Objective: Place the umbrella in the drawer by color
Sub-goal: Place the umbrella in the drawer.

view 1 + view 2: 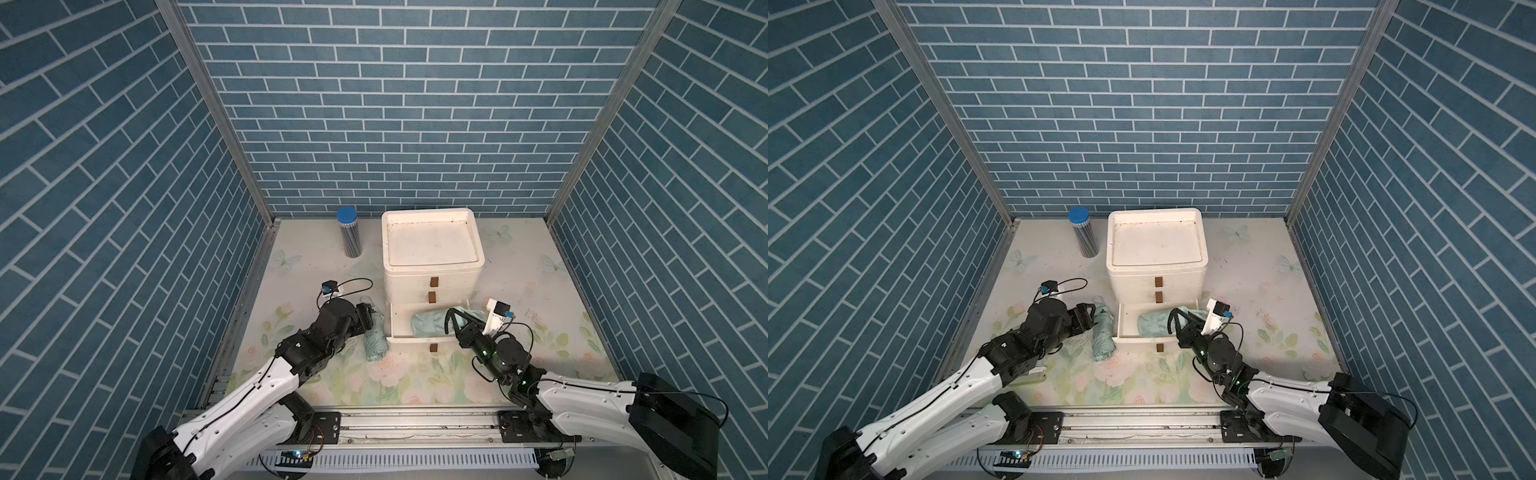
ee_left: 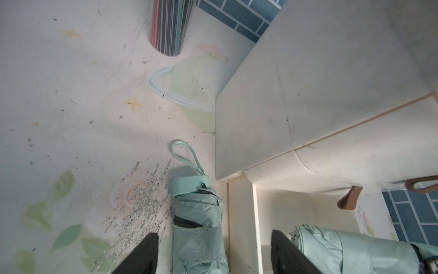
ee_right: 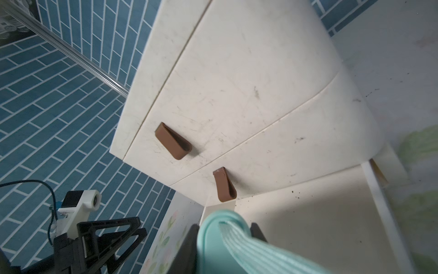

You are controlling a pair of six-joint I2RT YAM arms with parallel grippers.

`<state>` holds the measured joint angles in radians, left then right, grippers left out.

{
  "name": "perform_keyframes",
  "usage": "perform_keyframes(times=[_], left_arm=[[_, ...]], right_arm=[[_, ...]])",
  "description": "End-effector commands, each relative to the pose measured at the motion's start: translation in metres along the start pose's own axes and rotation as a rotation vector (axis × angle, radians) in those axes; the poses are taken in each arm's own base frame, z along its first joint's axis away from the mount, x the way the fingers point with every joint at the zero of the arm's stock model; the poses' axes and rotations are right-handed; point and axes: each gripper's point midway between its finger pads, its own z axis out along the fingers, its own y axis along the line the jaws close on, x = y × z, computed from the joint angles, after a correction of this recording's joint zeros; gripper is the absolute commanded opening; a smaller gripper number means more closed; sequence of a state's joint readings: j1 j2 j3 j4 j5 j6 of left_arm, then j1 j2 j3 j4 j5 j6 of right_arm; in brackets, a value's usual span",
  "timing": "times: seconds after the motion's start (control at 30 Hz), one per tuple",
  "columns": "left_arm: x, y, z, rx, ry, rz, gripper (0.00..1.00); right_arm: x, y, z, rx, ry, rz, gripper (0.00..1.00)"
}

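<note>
Reading the left wrist view, you find the left gripper (image 2: 214,237) nearer, its fingers spread wide either side of the loose umbrella (image 2: 199,225), whose long axis runs lower to upper frame beside the side wall of the open drawer (image 2: 241,213). In a top view, your right gripper (image 1: 457,318) is clamped on the second umbrella (image 1: 428,324), which is held up over that drawer.

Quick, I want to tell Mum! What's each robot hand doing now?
Left gripper: jaws open, either side of the tabletop umbrella.
Right gripper: closed on the second umbrella, over the open drawer.
</note>
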<state>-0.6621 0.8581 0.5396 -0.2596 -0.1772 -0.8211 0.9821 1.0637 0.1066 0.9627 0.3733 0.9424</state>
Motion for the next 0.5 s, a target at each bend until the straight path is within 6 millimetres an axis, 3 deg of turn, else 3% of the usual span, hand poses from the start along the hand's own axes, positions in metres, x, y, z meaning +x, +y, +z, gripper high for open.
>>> perform_keyframes(times=[0.0,0.1,0.2,0.3,0.47], left_arm=[[0.022,0.008,0.011,0.004,0.070,-0.039,0.77],[0.031,0.009,0.015,0.014,0.095,-0.048,0.77],[0.037,0.009,0.019,0.019,0.118,-0.048,0.78],[0.044,0.012,0.023,0.009,0.143,-0.042,0.78],[0.058,0.020,0.030,-0.017,0.191,-0.038,0.77]], right_arm=[[0.000,0.008,0.009,0.018,0.007,0.052,0.13],[0.011,-0.005,0.013,0.085,0.050,0.028,0.36],[0.019,-0.018,0.012,0.162,0.093,-0.007,0.52],[0.025,-0.037,0.007,0.279,0.144,-0.055,0.78],[0.023,-0.063,-0.010,0.510,0.233,-0.177,0.78]])
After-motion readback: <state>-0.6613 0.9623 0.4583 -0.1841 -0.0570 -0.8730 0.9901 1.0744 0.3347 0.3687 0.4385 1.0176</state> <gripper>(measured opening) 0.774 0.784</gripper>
